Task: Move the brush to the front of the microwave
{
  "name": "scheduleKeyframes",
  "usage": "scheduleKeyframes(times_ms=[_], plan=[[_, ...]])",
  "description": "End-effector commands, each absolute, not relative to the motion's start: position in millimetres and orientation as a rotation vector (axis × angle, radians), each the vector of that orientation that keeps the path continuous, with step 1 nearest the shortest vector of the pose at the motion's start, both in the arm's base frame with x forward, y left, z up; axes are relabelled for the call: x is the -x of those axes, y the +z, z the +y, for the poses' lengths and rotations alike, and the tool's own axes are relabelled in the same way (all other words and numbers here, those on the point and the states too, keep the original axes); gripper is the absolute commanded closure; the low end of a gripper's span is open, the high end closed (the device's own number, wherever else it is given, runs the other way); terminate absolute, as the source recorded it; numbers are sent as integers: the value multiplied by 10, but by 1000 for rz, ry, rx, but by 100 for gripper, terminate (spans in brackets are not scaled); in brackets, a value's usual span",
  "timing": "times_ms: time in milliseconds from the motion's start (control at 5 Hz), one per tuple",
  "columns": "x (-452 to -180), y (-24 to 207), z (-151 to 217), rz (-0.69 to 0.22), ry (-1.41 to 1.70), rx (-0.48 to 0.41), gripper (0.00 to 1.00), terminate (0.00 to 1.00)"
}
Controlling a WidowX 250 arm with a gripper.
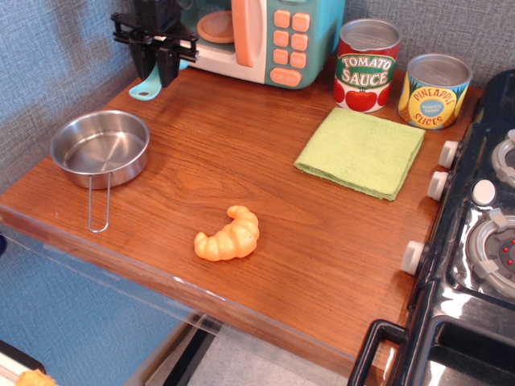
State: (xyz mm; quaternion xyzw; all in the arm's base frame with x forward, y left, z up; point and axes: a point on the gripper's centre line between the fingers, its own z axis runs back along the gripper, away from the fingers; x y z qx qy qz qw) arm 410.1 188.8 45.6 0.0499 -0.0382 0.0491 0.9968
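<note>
Wooden table [241, 161] is seen from the near edge to the far wall. Near the front edge a croissant [228, 236] is lying, and toward the near left corner a steel pan [100, 148] is placed with its handle pointing to the front. A green cloth [361, 151] lies on the right side, and behind it two cans [367, 64] are standing at the far edge. At the right a black stove [475, 241] is partly cut off.

At the far left corner the gripper [158, 56] is held low, just in front of the left end of the microwave [257, 36]. It is closed on the brush [146, 85], whose teal handle with the hole hangs out below the jaws, close to the wood.

The carrying part is judged as almost done, because the brush is already by the microwave's front. It is not released yet; what is left is to set it down and to open the jaws. A place more toward the door may be wanted.

The bristles are hidden by the gripper. Whether the handle touches the table cannot be told. The microwave's top is cut off by the picture edge.
</note>
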Motion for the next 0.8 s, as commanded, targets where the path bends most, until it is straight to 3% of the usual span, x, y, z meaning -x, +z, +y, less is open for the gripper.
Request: scheduleKeyframes(times_ms=[0,200,400,600], plan=[[-4167,471,1924,-68,55,-123,100,0],[-4178,489,1854,-69,31,-119,0,0],[-4186,642,1766,-107,0,-126,0,0],[-4186,963,1631,-188,-19,-138,0,0]])
